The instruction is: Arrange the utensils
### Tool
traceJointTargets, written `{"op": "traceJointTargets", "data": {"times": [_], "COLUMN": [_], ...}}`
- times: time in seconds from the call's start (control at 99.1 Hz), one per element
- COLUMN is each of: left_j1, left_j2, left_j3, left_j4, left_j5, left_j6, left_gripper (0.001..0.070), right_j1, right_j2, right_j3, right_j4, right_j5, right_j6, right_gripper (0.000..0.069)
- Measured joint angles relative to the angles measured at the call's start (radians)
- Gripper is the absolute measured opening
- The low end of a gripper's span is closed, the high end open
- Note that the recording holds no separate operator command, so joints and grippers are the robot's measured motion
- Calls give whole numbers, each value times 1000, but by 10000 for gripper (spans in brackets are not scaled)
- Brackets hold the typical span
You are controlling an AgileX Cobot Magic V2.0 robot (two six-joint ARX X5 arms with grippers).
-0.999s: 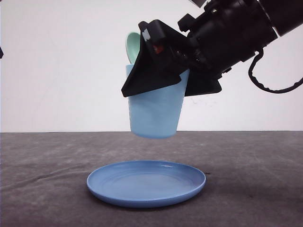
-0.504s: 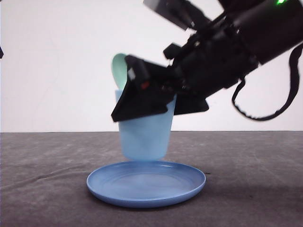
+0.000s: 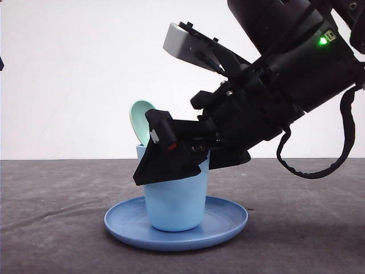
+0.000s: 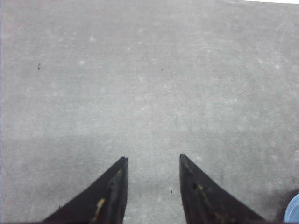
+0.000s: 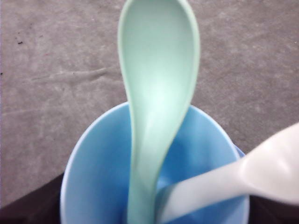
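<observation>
On the plate (image 3: 228,220), centre of the grey table (image 3: 57,228), stands the light blue cup (image 3: 174,205), upright, base touching the plate's inner surface. R gripper (image 3: 171,162) comes in from upper right, tilted down-left; its black fingers (image 3: 162,168) sit either side of the cup's upper wall at rim level, pressed against it, so it is clamped on the cup.

Utensils: both inside the cup. Mint-green spoon (image 3: 141,121) stands bowl-up, oval bowl sticking above the rim on the side away from the R arm. R wrist view: spoon (image 5: 156,84) handle goes down into the cup (image 5: 93,182), bowl leaning over the far rim. White utensil (image 5: 243,179) also has its stem in the cup and leans out over the rim beside the spoon; the outer end is blurred, tines not discernible, presumably the fork.

L gripper (image 4: 153,161), wrist view: two dark fingertips (image 4: 110,196) spread apart, nothing between them, above bare grey table (image 4: 140,70). Sliver of blue at the frame edge beside one finger; can't tell what it is.
</observation>
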State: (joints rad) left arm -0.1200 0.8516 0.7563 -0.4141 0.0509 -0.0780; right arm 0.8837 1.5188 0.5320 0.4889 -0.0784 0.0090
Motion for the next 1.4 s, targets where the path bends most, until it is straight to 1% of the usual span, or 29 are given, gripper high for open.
{"op": "traceJointTargets", "data": {"times": [0.121, 0.262, 0.393, 0.625, 0.716, 0.837, 1.069, 1.19, 1.281, 1.402], "left_j1": [0, 0, 0, 0, 0, 0, 0, 0, 0, 0], "left_j2": [0, 0, 0, 0, 0, 0, 0, 0, 0, 0], "left_j3": [0, 0, 0, 0, 0, 0, 0, 0, 0, 0], "left_j4": [0, 0, 0, 0, 0, 0, 0, 0, 0, 0], "left_j5": [0, 0, 0, 0, 0, 0, 0, 0, 0, 0], "left_j6": [0, 0, 0, 0, 0, 0, 0, 0, 0, 0], "left_gripper": [193, 193, 193, 193, 193, 193, 193, 193, 193, 193], "right_j1": [0, 0, -8, -37, -49, -60, -104, -151, -203, -292], "right_j2": [0, 0, -18, -99, -134, -200, -334, -407, -455, -510], "right_j3": [0, 0, 0, 0, 0, 0, 35, 76, 102, 137], "right_j4": [1, 0, -37, -162, -237, -357, -686, -850, -919, -973], "right_j5": [0, 0, -5, -34, -53, -53, -51, -6, 19, 23], "right_j6": [3, 3, 4, 5, 5, 5, -13, -17, -15, -7], "right_gripper": [536, 564, 619, 642, 655, 660, 660, 661, 661, 661]}}
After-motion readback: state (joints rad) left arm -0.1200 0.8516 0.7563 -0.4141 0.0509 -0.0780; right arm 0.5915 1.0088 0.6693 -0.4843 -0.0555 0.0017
